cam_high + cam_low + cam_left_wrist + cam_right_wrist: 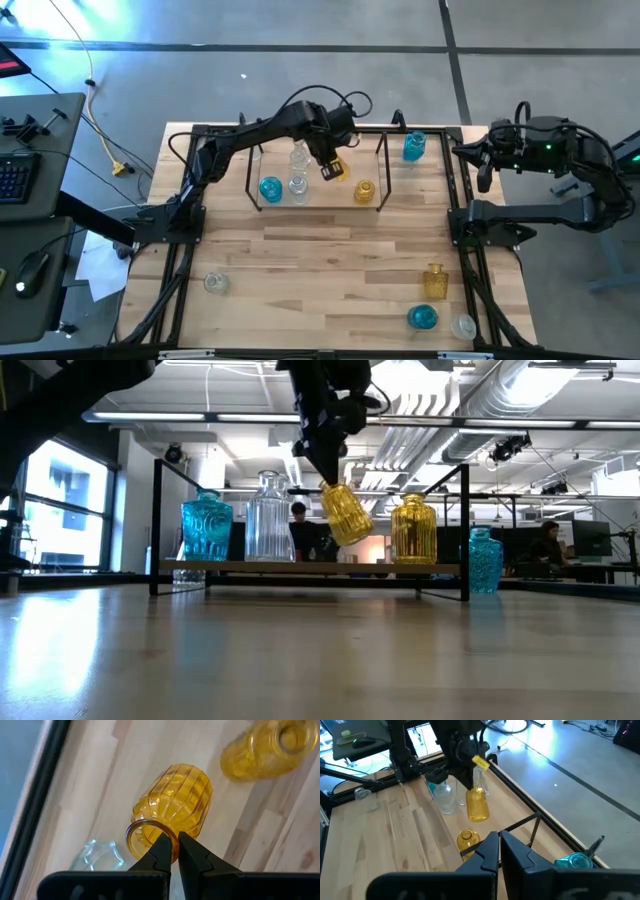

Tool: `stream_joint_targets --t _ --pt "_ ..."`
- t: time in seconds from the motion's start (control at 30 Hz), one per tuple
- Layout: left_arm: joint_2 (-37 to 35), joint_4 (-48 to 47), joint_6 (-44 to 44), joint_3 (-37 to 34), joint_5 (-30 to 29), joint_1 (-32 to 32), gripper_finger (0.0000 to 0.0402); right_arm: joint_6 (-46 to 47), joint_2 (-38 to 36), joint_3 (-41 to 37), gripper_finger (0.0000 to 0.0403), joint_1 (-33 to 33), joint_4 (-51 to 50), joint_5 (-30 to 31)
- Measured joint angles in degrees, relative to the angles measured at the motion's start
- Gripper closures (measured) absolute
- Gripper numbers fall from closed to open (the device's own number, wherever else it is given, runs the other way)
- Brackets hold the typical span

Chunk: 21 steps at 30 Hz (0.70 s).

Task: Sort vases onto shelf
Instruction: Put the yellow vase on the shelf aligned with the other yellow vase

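My left gripper point(326, 478) reaches down over the shelf point(380, 172) and is shut on a ribbed yellow vase point(346, 513), which hangs tilted above the shelf's wooden floor. Standing on the floor are a blue vase point(206, 527), a clear vase point(269, 518) and another yellow vase point(413, 530). The high view shows a second clear vase point(299, 156) behind. A blue vase point(414, 147) stands just outside the shelf's right end. My right gripper point(499, 847) is shut on nothing, held high at the table's far right. My left gripper holds the yellow vase by the rim of its mouth point(175, 840). One finger point(161, 851) sits in the opening and the other point(195, 854) outside the neck. The fingers come steeply from above. The vase hangs below them, tilted, clear of the shelf floor.
On the near half of the table stand a clear vase point(215, 283) at the left, and an amber vase point(434, 281), a blue vase point(422, 317) and a clear vase point(463, 326) at the right. A black frame point(180, 250) edges the table.
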Motion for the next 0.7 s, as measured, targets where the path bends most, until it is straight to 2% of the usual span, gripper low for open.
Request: stream_joint_targets --t 0.27,0.43,0.7 --pt "0.0 -3.3 0.5 0.0 1.0 -0.6 0.0394 -0.2 0.0 0.0 0.0403 0.0 0.0 0.0" --pt "-0.1 -5.7 2.3 0.0 -2.0 -1.9 0.0394 -0.2 0.0 0.0 0.0403 0.0 0.0 0.0" --pt "-0.5 -6.5 5.2 0.0 -1.3 -4.4 0.0394 -0.2 0.0 0.0 0.0403 0.0 0.0 0.0"
